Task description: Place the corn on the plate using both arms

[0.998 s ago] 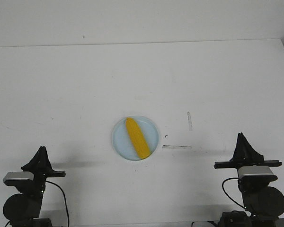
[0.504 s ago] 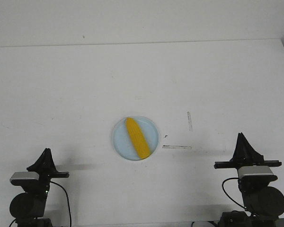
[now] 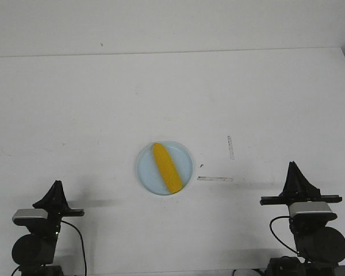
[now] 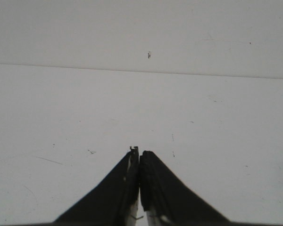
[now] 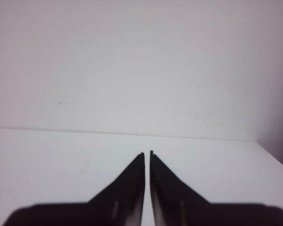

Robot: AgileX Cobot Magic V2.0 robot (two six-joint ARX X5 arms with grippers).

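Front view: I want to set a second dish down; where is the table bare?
Bare: the white table beyond the pale blue round plate to the far edge, and both flanks between plate and shut left gripper and right gripper. Taken: the plate, holding the yellow corn cob.

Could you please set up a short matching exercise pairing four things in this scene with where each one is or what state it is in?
Things:
1. corn
2. plate
3. left claw
4. right claw

Places or states:
A. shut and empty, near the table's front right
B. lying diagonally on the plate
C. shut and empty, near the table's front left
D. on the table between the two arms, holding the cob

Pairs: 1-B, 2-D, 3-C, 4-A
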